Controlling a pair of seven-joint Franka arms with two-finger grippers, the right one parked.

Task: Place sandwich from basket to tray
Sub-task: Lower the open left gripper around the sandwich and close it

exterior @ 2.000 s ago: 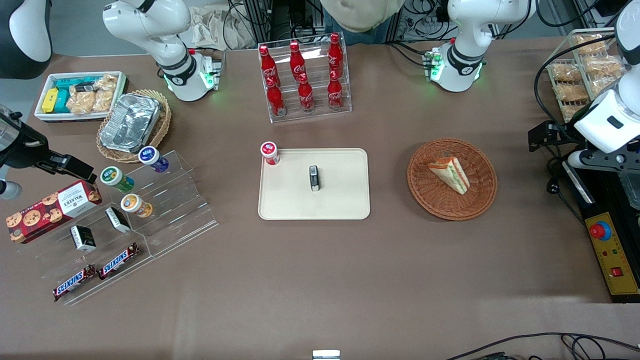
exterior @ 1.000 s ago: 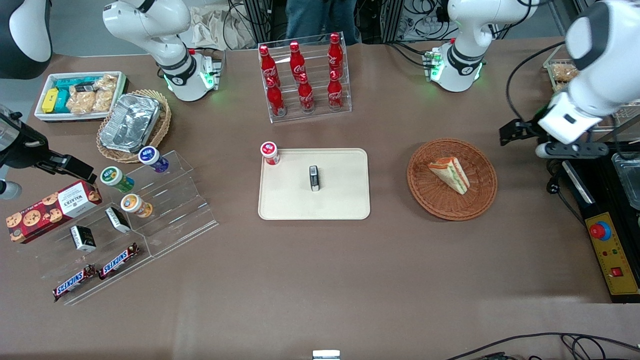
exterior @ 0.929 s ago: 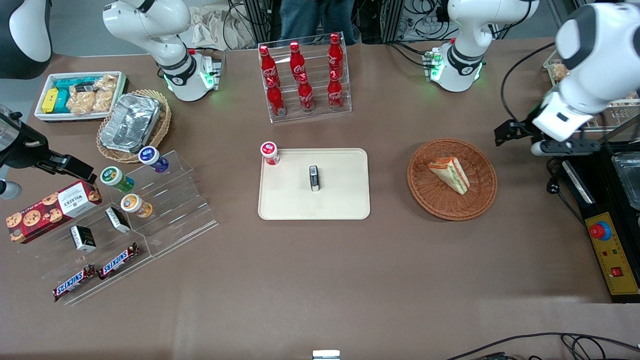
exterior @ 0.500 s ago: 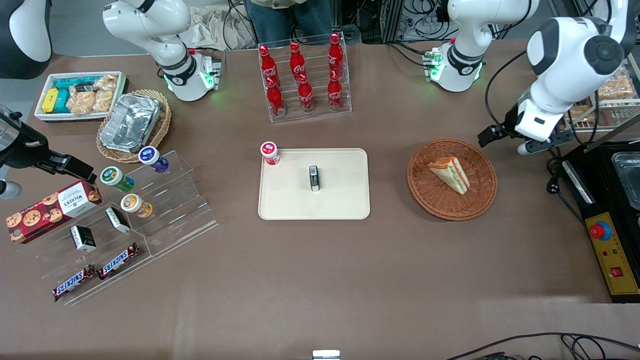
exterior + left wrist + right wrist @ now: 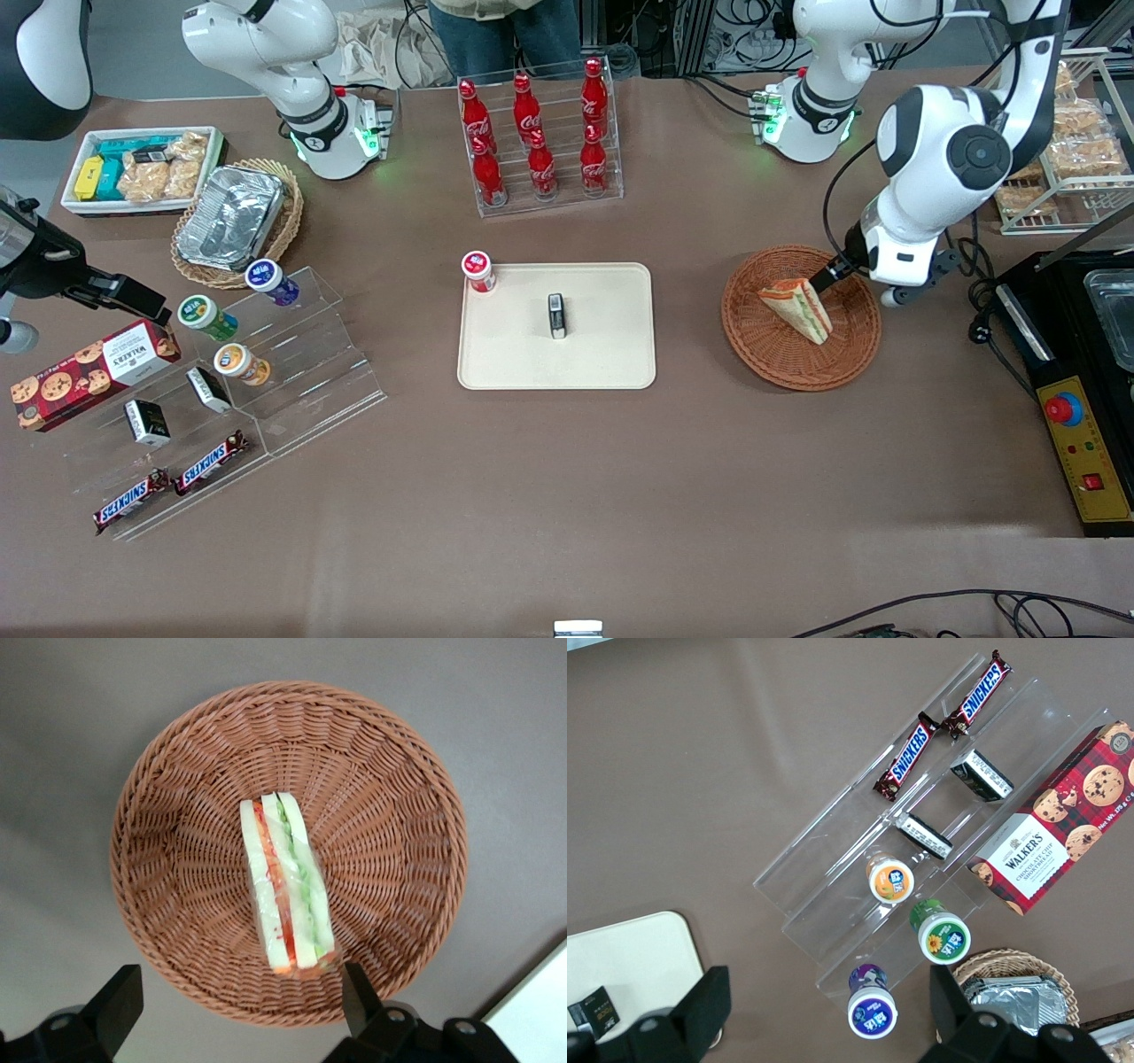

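Observation:
The sandwich (image 5: 797, 307) (image 5: 285, 890), a wrapped wedge with red, green and white layers, lies in the round reddish-brown basket (image 5: 762, 354) (image 5: 177, 859). My left gripper (image 5: 858, 285) (image 5: 237, 1014) hangs above the basket's rim on the side toward the working arm's end of the table. It is open, with its dark fingers (image 5: 115, 1010) spread wide and nothing between them. It is apart from the sandwich. The cream tray (image 5: 611, 354) (image 5: 540, 1014) lies beside the basket, toward the parked arm's end.
A small dark box (image 5: 556, 315) lies on the tray and a red-capped bottle (image 5: 478, 270) stands at its corner. A rack of cola bottles (image 5: 539, 137) stands farther from the camera. A black control box (image 5: 1085, 443) and a pastry rack (image 5: 1067, 133) flank the working arm.
The left arm has swung in from the working arm's end of the table. Its gripper has come down over the basket's rim. The sandwich, basket and tray have not moved.

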